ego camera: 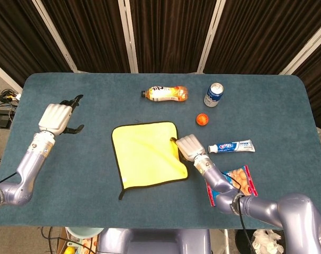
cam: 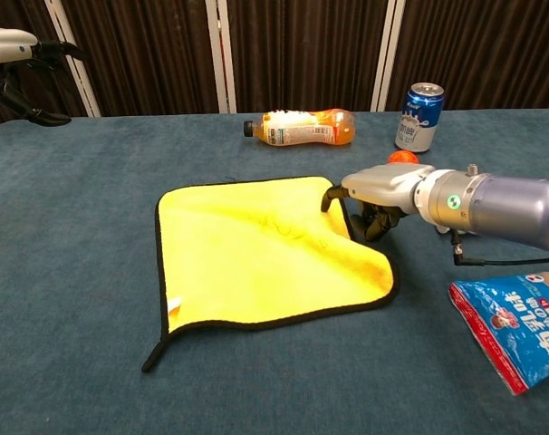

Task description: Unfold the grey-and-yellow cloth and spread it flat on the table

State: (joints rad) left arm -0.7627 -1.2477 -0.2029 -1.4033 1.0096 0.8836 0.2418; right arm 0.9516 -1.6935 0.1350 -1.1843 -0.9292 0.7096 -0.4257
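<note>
The cloth (ego camera: 147, 153) lies on the blue table (ego camera: 70, 169) yellow side up, with a black hem; its lower right part bulges and a hem tail sticks out at the lower left. In the chest view the cloth (cam: 265, 249) looks nearly flat. My right hand (ego camera: 189, 146) hovers at the cloth's right edge, a fingertip over the hem and the thumb below the hand apart from it, holding nothing; the chest view shows this right hand (cam: 374, 195) low over the table. My left hand (ego camera: 57, 117) is raised far left of the cloth, fingers apart, and the left hand (cam: 16, 45) shows at the top left.
An orange drink bottle (ego camera: 166, 94) lies behind the cloth, with a blue can (ego camera: 214, 94) standing to its right. An orange cap (ego camera: 202, 119), a toothpaste tube (ego camera: 232, 146) and a snack bag (ego camera: 234, 182) lie right of the cloth, close to my right arm.
</note>
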